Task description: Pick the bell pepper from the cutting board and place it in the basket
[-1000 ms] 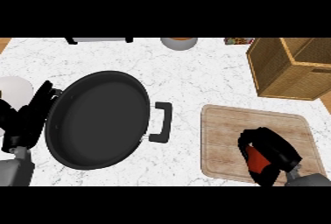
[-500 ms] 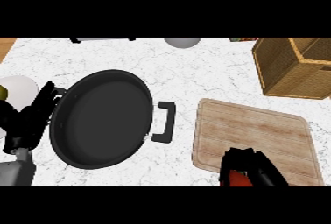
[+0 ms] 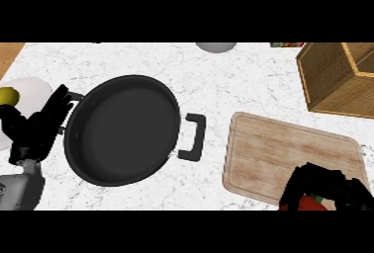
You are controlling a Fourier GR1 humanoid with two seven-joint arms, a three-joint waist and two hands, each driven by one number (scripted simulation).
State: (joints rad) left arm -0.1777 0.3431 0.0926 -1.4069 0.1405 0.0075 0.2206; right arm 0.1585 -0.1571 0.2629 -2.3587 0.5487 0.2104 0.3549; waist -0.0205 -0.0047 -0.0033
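My right hand point(image 3: 325, 188) is at the lower right, over the near corner of the wooden cutting board point(image 3: 285, 143). Its fingers are curled round the red bell pepper point(image 3: 309, 204), of which only a small red patch shows beneath them. The rest of the board is bare. The woven basket point(image 3: 337, 74) stands at the upper right, beyond the board and well away from the hand. My left hand point(image 3: 35, 129) rests open at the left edge, fingers up, beside the pan.
A large black pan point(image 3: 122, 129) fills the middle of the marble counter, its handle point(image 3: 194, 137) pointing at the board. A white plate point(image 3: 25, 91) with a yellow fruit point(image 3: 9, 95) lies at the far left. A grey bowl point(image 3: 216, 47) sits at the top edge.
My right hand, shut on the pepper, has drawn back from the board's middle to its near corner at the lower edge. The left hand has stayed where it was.
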